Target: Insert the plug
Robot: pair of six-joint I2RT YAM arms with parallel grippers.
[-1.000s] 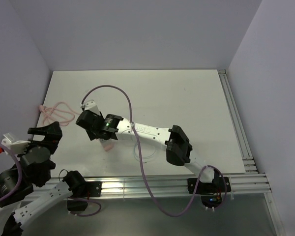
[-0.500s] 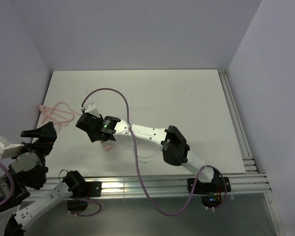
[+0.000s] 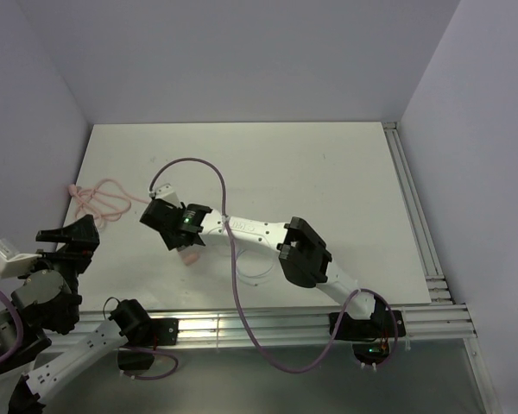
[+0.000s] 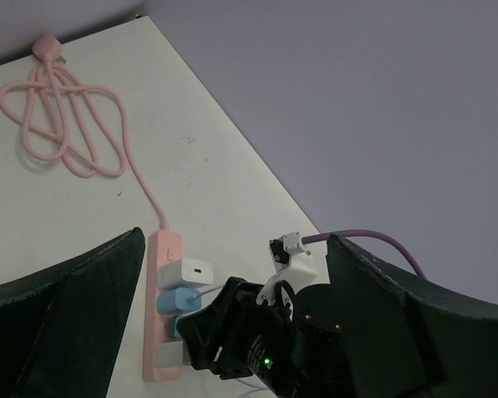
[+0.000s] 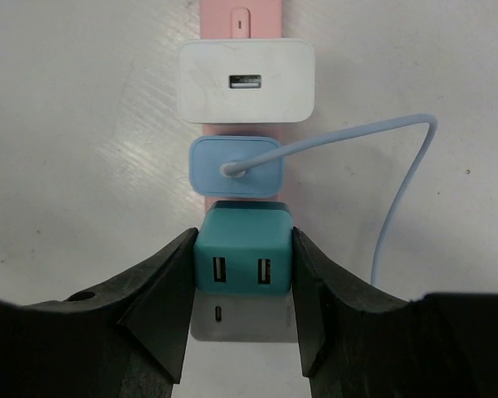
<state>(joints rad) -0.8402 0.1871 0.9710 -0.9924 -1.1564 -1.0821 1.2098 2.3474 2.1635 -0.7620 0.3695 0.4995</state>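
On the pink power strip, my right gripper clamps the teal twin-USB plug just beside the seated pale blue plug, while the left gripper hangs wide open well apart; I'd push straight down, squarely, without tilting.

In the right wrist view the strip at top centre is pink. Below it come a white charger, a light blue plug with a pale blue wire, then a teal adapter. The right gripper is black. The table is white. In the top view the cable is purple.
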